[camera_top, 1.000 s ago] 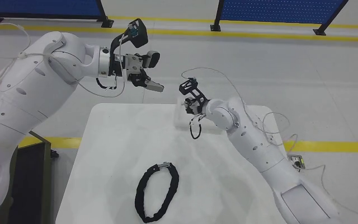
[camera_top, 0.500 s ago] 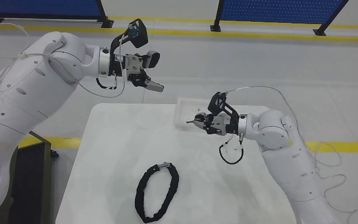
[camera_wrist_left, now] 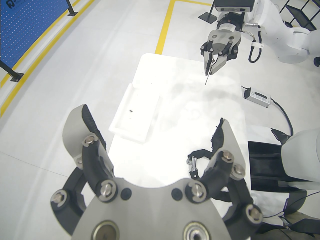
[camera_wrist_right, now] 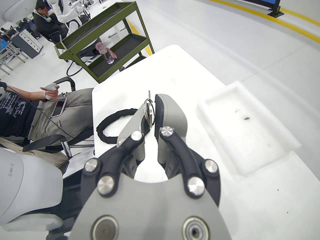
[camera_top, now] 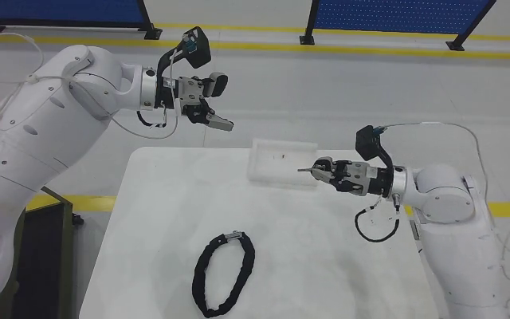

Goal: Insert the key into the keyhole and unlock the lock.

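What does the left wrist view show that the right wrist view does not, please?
The left wrist view adds the open left tool and a grey box on the floor. The right wrist view adds a pink drinking bottle off the white table. Both share that table, the right tool shut on the thin metal key, the black sleeved loop lock and the shallow white foam tray.

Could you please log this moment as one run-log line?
right gripper: shut on key, above table | left gripper: open, raised near far edge | lock: lying on table, untouched
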